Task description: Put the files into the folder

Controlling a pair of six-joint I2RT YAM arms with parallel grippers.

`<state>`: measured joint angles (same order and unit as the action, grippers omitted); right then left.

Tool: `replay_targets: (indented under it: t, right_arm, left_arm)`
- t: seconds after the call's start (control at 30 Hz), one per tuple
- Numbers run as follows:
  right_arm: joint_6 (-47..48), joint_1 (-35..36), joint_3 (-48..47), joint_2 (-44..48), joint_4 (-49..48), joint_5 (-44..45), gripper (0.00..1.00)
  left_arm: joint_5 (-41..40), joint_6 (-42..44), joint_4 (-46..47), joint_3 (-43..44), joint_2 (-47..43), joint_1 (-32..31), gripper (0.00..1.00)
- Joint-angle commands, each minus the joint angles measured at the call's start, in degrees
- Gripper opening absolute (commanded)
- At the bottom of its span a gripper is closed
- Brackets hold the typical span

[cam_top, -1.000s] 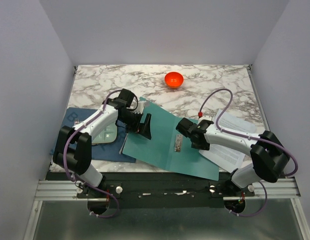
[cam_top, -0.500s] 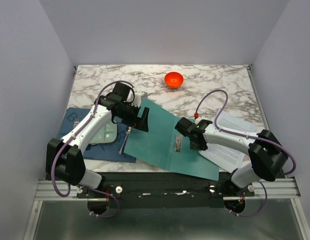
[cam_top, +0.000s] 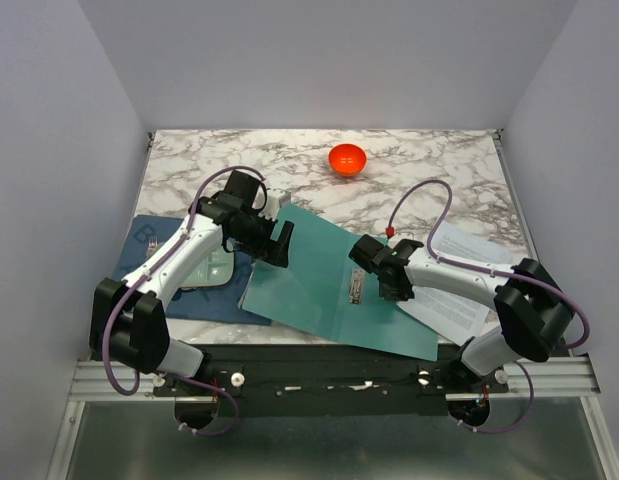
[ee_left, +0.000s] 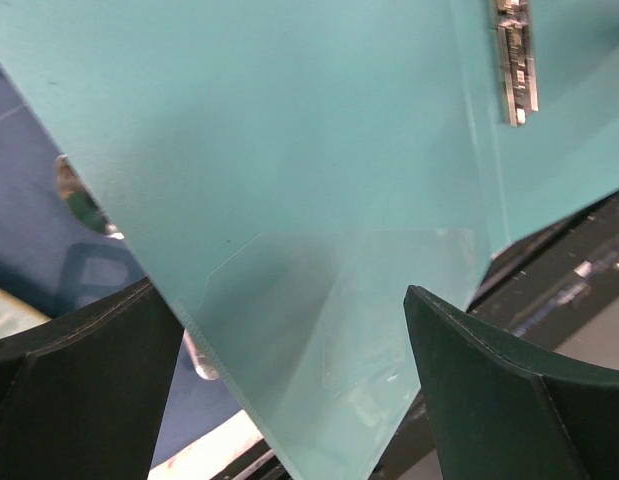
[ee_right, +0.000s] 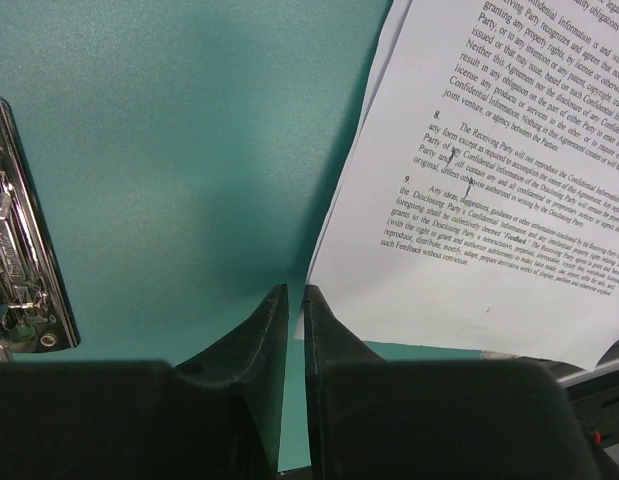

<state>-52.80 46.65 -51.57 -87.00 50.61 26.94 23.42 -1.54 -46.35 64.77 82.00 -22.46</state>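
Note:
The teal folder (cam_top: 309,290) lies open on the table, its metal clip (cam_top: 356,286) along the spine. My left gripper (cam_top: 279,243) hovers over the folder's left flap (ee_left: 289,130), wide open (ee_left: 279,300) with nothing between its fingers. The files (cam_top: 459,290), white sheets of small black print, lie at the right, overlapping the folder's right edge. My right gripper (cam_top: 394,290) is down on the right flap (ee_right: 169,150) between the clip (ee_right: 19,250) and the files (ee_right: 509,200). Its jaws (ee_right: 296,292) are closed to a thin slit at the paper's corner, which shows between them.
An orange bowl (cam_top: 347,159) stands at the back centre. A dark blue mat (cam_top: 149,250) with a pale mint plate (cam_top: 214,270) lies under the left arm and the folder's left edge. A metal utensil (ee_left: 77,195) pokes out from under the flap. The table's front rail is just below the folder.
The right jaws have closed from clearly apart to nearly touching, staying at the paper's corner. The left gripper has shifted slightly left and back over the flap, still wide open.

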Motion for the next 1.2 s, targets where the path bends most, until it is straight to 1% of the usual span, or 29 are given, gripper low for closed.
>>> replay_targets:
  t: [0.0, 0.1, 0.13, 0.17, 0.4, 0.43, 0.53, 0.63, 0.67, 0.8, 0.9, 1.03, 1.17]
  right_arm:
    - [0.76, -0.25, -0.11, 0.43, 0.89, -0.22, 0.18]
    - [0.76, -0.25, -0.37, 0.87, 1.68, 0.22, 0.19]
    - [0.68, -0.16, -0.37, 0.96, 1.95, 0.39, 0.22]
    - [0.68, -0.25, -0.55, 1.04, 2.3, 0.66, 0.28]
    - [0.06, -0.16, -0.29, 1.83, 3.36, 0.83, 0.29]
    - [-0.11, -0.07, -0.11, 2.01, 3.27, 0.66, 0.28]
    - [-0.38, -0.16, 0.16, 2.89, 2.92, 0.4, 0.22]
    - [-0.29, -0.16, -0.46, 3.15, 3.0, 0.22, 0.09]
    - [-0.2, -0.07, -0.72, 3.33, 3.0, 0.31, 0.02]
    - [0.24, 0.8, -2.39, 3.51, 2.48, 0.04, 0.01]
    - [0.76, 3.44, -5.71, 1.75, 2.74, 0.57, 0.01]
    - [0.94, 9.49, -11.44, -1.67, 3.62, 1.71, 0.01]
    - [0.85, 13.81, -15.57, -4.66, 2.92, 1.28, 0.01]
  left_arm:
    - [-7.5, 2.94, 1.26, 1.23, -3.24, 0.75, 0.99]
    - [-12.07, 3.74, 1.09, 3.16, -4.74, 1.01, 0.99]
    - [-12.78, 3.91, 0.74, 4.47, -5.44, 1.27, 0.99]
    - [-13.57, 4.09, 0.56, 4.92, -5.79, 1.36, 0.99]
    - [-12.26, 3.65, -1.55, 8.44, -6.67, 1.63, 0.99]
    - [-11.91, 3.48, -1.73, 8.87, -6.85, 1.63, 0.99]
    - [-11.64, 3.21, -1.73, 8.7, -7.02, 1.63, 0.99]
    - [-11.47, 3.04, -1.47, 7.74, -7.2, 1.63, 0.99]
    - [-11.21, 3.04, -1.38, 7.48, -7.29, 1.71, 0.99]
    - [-10.41, 2.6, -1.2, 6.24, -6.76, 1.71, 0.99]
    - [-9.89, 2.24, -1.2, 5.54, -6.5, 1.72, 0.99]
    - [-9.8, 2.16, -0.68, 4.58, -6.41, 1.63, 0.99]
    - [-10.41, 2.42, -0.76, 4.31, -6.15, 1.71, 0.99]
